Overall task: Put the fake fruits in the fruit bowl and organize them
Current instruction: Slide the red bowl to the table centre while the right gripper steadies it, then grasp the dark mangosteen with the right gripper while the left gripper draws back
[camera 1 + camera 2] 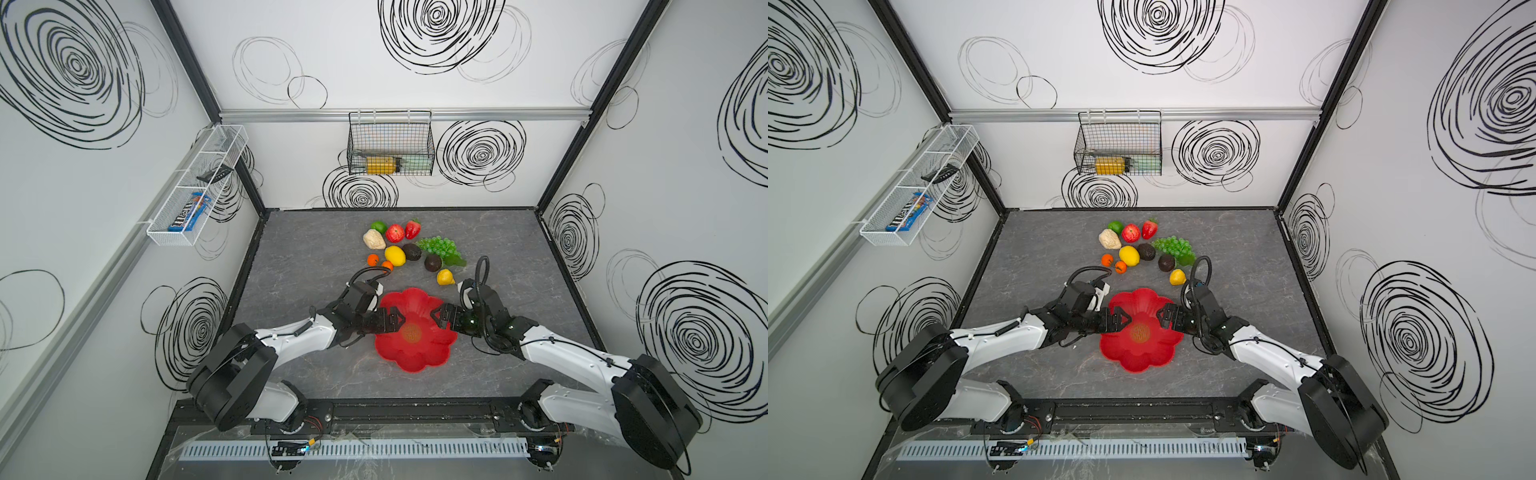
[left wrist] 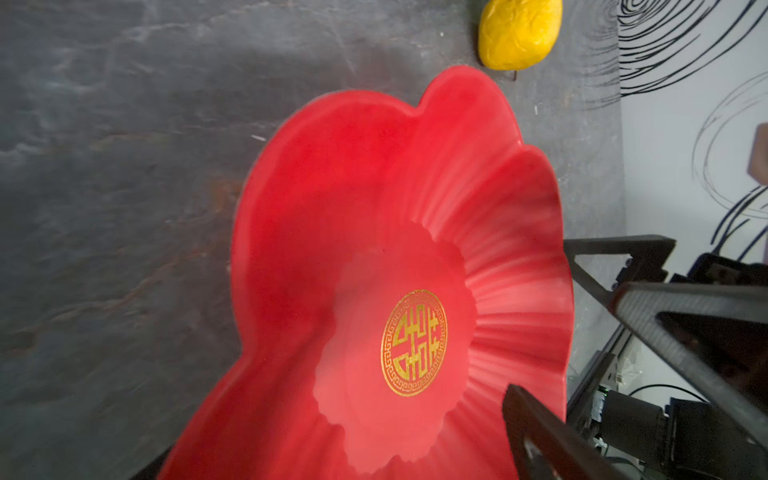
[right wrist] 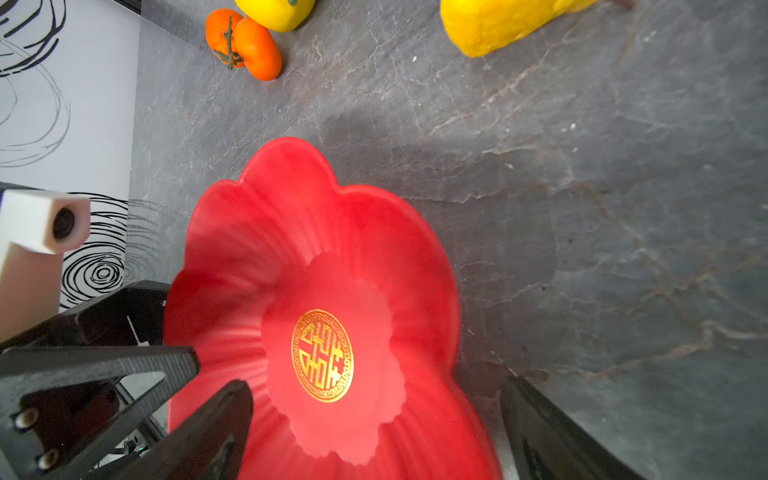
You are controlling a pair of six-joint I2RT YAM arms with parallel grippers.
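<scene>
Fruit bowl [image 1: 415, 357] rests on the surface [image 1: 311, 270]; left fingers [image 1: 390, 316] and right fingers [image 1: 442, 314], both spread open, reach over its opposite rims; fake fruits [image 1: 395, 255] cluster beyond it.

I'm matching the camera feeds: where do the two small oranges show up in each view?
Top view: oranges on the table beyond the fruit bowl, just left of the big lemon.
Top view: same spot.
Left wrist: not in it.
Right wrist: past the bowl's rim, beside the lemon.
Shared landmark: the bowl's gold emblem.
</scene>
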